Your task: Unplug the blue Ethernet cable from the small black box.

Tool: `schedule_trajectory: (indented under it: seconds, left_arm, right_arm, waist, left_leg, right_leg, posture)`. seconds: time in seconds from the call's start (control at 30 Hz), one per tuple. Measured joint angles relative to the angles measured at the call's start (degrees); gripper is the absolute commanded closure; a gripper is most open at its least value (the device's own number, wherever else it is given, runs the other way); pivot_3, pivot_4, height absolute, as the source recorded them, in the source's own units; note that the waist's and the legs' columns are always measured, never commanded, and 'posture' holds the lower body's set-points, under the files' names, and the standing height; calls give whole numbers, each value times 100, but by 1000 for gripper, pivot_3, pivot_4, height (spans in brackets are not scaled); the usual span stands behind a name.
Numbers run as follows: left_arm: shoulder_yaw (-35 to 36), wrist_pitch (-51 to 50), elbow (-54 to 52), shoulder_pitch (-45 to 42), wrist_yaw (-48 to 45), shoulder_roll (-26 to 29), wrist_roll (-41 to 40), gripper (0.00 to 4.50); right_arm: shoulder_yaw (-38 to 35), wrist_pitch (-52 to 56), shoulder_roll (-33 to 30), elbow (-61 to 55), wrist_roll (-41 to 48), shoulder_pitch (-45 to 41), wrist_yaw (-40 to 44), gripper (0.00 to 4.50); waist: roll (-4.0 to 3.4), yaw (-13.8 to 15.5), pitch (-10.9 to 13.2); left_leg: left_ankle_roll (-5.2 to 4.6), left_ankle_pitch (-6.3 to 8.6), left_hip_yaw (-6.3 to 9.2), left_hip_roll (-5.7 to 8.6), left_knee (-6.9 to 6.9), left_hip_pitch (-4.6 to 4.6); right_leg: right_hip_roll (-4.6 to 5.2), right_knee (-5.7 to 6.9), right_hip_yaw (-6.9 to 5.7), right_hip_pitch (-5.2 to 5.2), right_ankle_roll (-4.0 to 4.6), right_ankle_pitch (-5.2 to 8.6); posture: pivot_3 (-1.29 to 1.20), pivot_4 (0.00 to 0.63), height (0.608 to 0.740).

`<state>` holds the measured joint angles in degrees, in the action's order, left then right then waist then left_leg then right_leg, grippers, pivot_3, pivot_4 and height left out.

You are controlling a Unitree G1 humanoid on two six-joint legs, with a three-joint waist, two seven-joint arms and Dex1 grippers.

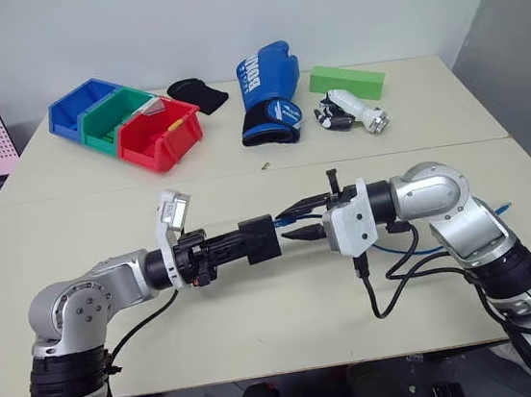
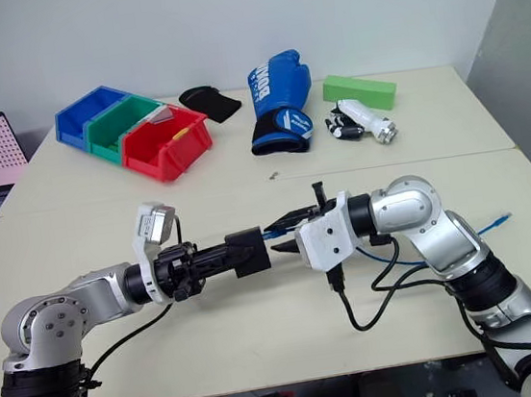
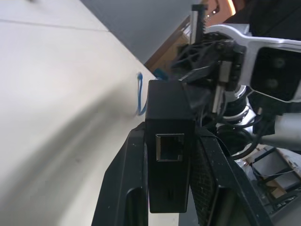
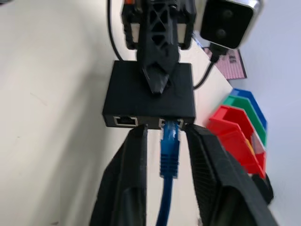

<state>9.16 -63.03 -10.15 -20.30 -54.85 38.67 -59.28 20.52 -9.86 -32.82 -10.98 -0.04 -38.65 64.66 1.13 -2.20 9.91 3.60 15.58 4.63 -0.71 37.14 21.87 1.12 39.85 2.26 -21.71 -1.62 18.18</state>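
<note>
Small black box (image 4: 149, 94), flat and matte, clamped above the pale desk (image 1: 261, 315) by the closed left pincer (image 1: 237, 245), ribbed blue Ethernet cable (image 4: 169, 155) plugged into its port, flanked untouched by the parted textured fingers (image 4: 129, 183) of the right pincer (image 4: 164, 141)

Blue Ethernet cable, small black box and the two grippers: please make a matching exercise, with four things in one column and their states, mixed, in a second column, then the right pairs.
Things:
1. blue Ethernet cable
2. small black box
3. right gripper
4. red bin

States:
A. clamped in the left gripper, held above the table
B. fingers apart on either side of the plug
C. plugged into a port of the box
D. standing on the far table beside the green bin

Pairs: 1-C, 2-A, 3-B, 4-D
</note>
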Motion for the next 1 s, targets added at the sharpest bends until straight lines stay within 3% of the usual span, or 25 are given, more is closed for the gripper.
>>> schedule_trajectory:
  seconds: [0.13,0.23,0.37,0.57,1.0]
  left_arm:
    - [-193,221,1,0,-303,168,236,3706]
    - [-413,593,2,-17,-650,271,561,3706]
    - [-625,1127,6,-89,-1133,400,962,3706]
    - [-750,1768,91,-217,-1694,397,1304,3706]
    - [-755,2082,300,-294,-1966,389,1531,3707]
  right_arm:
    - [-161,830,-227,-314,728,0,298,1633]
    - [-528,2321,-312,-701,1758,2,291,920]
    - [-900,4172,-218,-989,3020,181,-97,902]
    - [-1112,5889,356,-963,4079,415,-1011,902]
    - [-1161,6467,653,-726,4360,412,-1396,902]
  waist:
    - [0,19,1]
    - [0,30,1]
    - [0,32,1]
    - [0,19,2]
    - [1,21,3]
  left_leg:
    - [0,0,0,0,-1,1]
    - [0,0,4,-2,-1,1]
    - [-1,1,2,-2,-4,1]
    - [-2,1,-2,1,-7,3]
    - [-3,2,-2,2,-7,6]
  right_leg:
    - [0,-2,1,0,0,0]
    - [3,-3,2,1,1,0]
    - [5,-6,4,0,3,1]
    - [-3,-5,3,-6,3,1]
    - [-10,-6,0,-6,2,1]
  posture:
    - [0,150,740]
    - [0,150,740]
    - [0,150,740]
    - [0,150,740]
    - [0,150,740]
